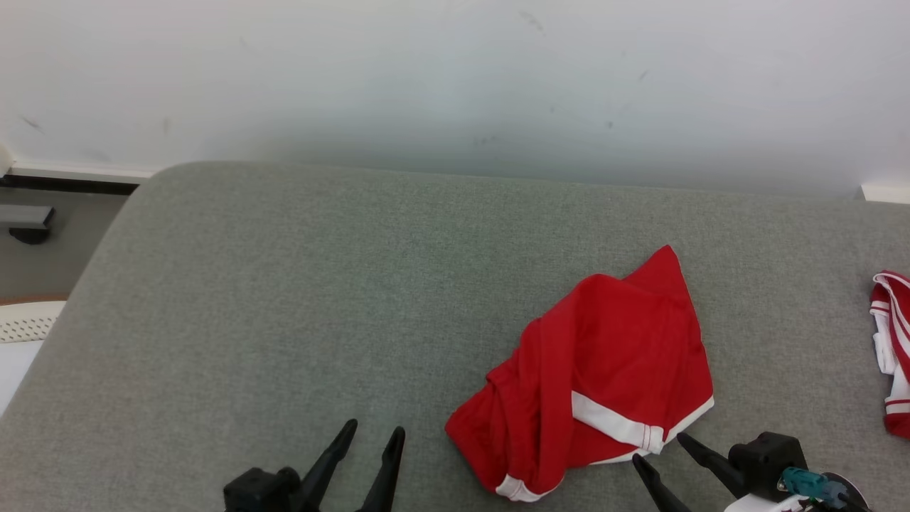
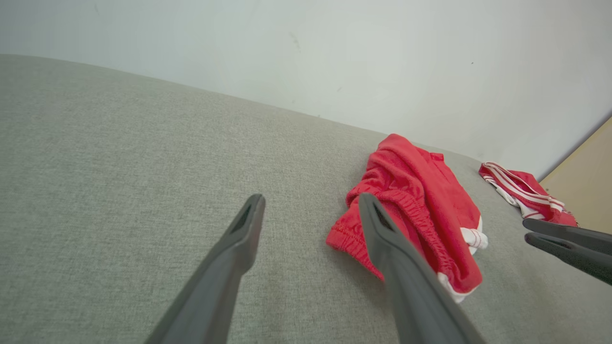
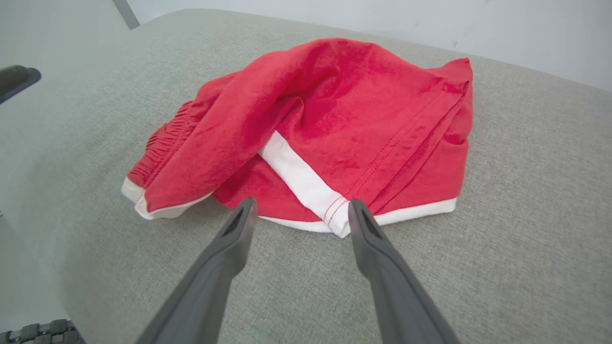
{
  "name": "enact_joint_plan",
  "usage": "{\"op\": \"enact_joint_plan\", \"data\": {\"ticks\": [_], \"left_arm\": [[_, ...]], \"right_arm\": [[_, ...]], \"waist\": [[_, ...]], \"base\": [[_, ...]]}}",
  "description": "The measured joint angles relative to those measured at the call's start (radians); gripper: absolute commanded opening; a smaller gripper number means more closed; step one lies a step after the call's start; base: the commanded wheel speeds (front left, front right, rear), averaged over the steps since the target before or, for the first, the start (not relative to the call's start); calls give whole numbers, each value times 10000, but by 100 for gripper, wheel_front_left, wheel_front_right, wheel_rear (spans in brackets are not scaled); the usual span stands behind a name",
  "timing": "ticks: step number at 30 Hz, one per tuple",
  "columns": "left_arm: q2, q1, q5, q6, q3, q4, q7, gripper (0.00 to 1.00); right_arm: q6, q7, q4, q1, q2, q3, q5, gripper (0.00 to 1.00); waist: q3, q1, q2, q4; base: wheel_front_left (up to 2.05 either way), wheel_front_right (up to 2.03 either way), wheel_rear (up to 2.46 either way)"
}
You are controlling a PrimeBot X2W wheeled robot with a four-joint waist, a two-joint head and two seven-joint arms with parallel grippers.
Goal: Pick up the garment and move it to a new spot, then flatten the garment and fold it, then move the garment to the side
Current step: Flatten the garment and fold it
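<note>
Right gripper [image 1: 657,449] sits at 5 o'clock in our head view, jaws wide and holding nothing, tips just shy of the white hem of the shorts [image 1: 604,355]. In our right wrist view the fingers [image 3: 239,229] frame that hem, apart from it, likely staged for a corner pinch. Left gripper [image 1: 374,429] is at 6 o'clock, also wide and empty, over bare cushion [image 1: 284,284] beside the waistband at 3 o'clock of it, probably parked until two-handed spreading. The shorts lie crumpled at 4 o'clock on the cushion, one leg folded over and the waistband bunched. We judge the move done, flattening next. A second garment [image 1: 892,348] lies at 3 o'clock by the edge, well apart, probably set aside. We can't tell if it's folded.
</note>
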Motion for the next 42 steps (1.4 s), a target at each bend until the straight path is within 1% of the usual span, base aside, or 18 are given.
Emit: {"op": "enact_joint_plan", "data": {"ticks": [3, 7, 12, 18, 25, 30, 42], "left_arm": [[-4, -64, 0, 0, -12, -10, 0, 100], [-23, -204, 0, -10, -56, -2, 0, 100], [-23, -284, -4, -58, -79, 46, 0, 100], [-8, -290, -17, -58, -88, 105, 0, 100], [21, -289, -33, -46, -92, 127, -2, 100], [50, -287, -35, -29, -98, 127, -2, 100], [117, -257, -79, 90, -142, 92, 0, 100]], "right_arm": [[0, -336, 385, -70, 249, -161, -612, 100], [0, -817, 1379, -450, 650, -270, -1210, 100], [0, -1179, 2539, -841, 1179, -353, -1296, 100], [0, -1471, 3417, -1035, 1386, -420, -1197, 100], [0, -1887, 3774, -1267, 1448, -228, -1066, 100], [0, -1942, 3868, -1293, 1442, -238, -1168, 100], [0, -1883, 3613, -1017, 1626, -416, -1513, 100]], "waist": [[112, 0, 0, -40], [255, 0, 0, -46], [352, 0, 0, 53], [365, 0, -1, 152], [300, 0, 0, 152], [249, 0, 0, 163], [195, 0, -1, 159]], "base": [[0, 0, 0], [0, 0, 0], [0, 0, 0], [0, 0, 0], [0, 0, 0], [0, 0, 0], [0, 0, 0]]}}
